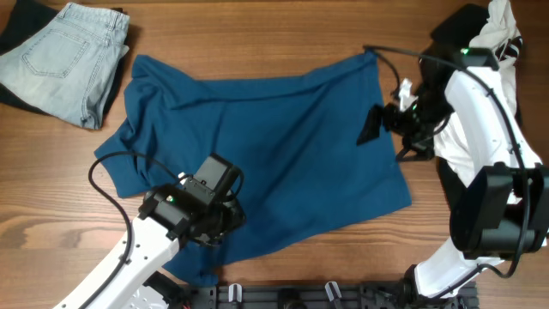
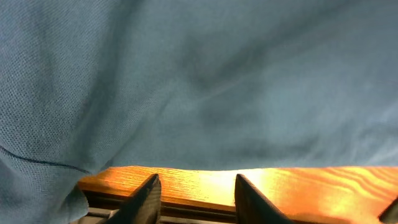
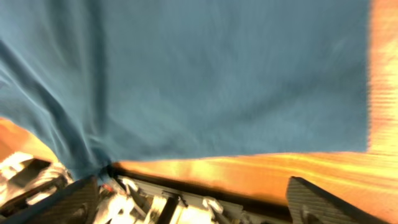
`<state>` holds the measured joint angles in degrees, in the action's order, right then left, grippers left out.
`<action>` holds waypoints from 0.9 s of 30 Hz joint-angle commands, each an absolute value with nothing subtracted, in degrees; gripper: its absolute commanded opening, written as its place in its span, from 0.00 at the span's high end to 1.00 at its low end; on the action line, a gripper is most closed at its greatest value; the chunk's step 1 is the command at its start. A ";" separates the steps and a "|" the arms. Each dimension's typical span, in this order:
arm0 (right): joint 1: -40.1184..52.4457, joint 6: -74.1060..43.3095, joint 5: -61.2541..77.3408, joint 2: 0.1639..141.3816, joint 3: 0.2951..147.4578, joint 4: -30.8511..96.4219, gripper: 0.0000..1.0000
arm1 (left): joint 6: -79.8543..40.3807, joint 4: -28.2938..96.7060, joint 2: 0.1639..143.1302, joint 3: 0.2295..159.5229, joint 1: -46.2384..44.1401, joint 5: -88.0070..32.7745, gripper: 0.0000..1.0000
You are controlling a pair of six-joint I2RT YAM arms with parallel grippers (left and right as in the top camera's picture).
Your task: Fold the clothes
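The clothes are a large teal-blue shirt, lying spread and wrinkled across the middle of the wooden table. My left gripper hovers over the shirt's near left part. In the left wrist view its gripper is open by a narrow gap, with only bare wood between the jaws and the shirt beyond. My right gripper is at the shirt's right edge. In the right wrist view that gripper stands wide open and empty, the shirt ahead of it.
Folded pale denim jeans lie at the far left on dark cloth. A white garment with black cloth sits at the far right behind the right arm. A black rail runs along the table's near edge.
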<state>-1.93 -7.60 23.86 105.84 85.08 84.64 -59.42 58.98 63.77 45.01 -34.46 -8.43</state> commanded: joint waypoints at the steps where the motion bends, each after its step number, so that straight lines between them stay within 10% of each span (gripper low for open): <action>1: -1.69 -7.16 26.00 106.52 80.34 84.71 0.14 | -59.16 58.87 65.63 45.89 -34.72 -7.20 0.84; 8: -1.69 -3.99 28.60 106.52 77.23 83.66 0.42 | -58.70 56.34 66.54 45.87 -34.72 -5.80 0.66; 10: -1.69 -4.01 28.58 106.52 77.23 83.33 0.45 | -58.26 53.58 67.05 45.87 -34.72 -2.94 0.73; 17: -1.67 -1.96 30.26 106.50 77.23 83.24 0.38 | -51.13 38.33 76.38 45.87 -32.51 -0.93 0.56; 27: -1.67 1.76 31.29 104.79 77.30 82.50 0.34 | -51.16 24.69 96.60 45.89 -22.35 -8.25 0.72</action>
<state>-1.93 -0.12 30.00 105.84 77.25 82.96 -52.56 25.47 92.62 45.39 -25.45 -4.71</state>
